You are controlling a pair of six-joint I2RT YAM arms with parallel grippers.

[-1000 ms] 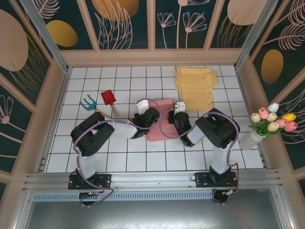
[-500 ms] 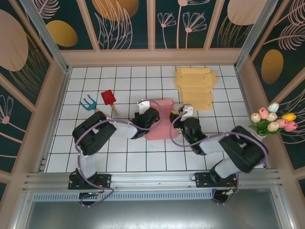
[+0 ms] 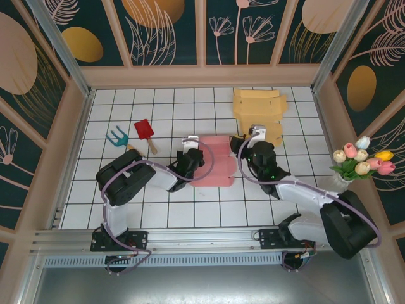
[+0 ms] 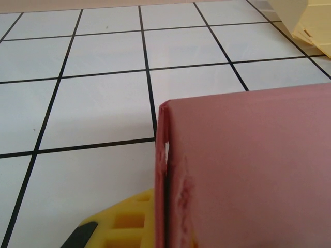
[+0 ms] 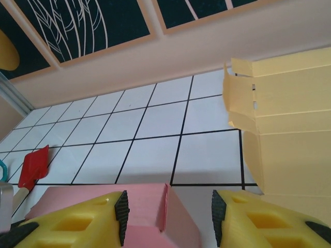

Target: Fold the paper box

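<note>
The pink paper box (image 3: 216,161) lies near the middle of the white tiled worktop (image 3: 158,209), between the two arms, with a broad flat panel facing up in the overhead view. The left fingers (image 4: 126,227) are pressed together on the box's left edge. The left wrist view shows one yellow finger tight against an upright pink wall, just below a scuffed fold (the other finger is hidden behind that wall). The right fingers (image 5: 258,219) are about half open and grip nothing. They hang at the box's far right corner, where a creased ridge of pink card rises in the gap between them. One sits in front of the pink card and the other in front of bare tile, and I cannot tell whether either touches. A stack of flat yellow cardboard (image 3: 258,114) lies at the back right of the worktop, near the right fingers. A red trowel (image 3: 145,131) and a teal hand rake (image 3: 116,136) lie to the left of the box, apart from it. A white vase of tulips (image 3: 361,161) stands at the right edge.
</note>
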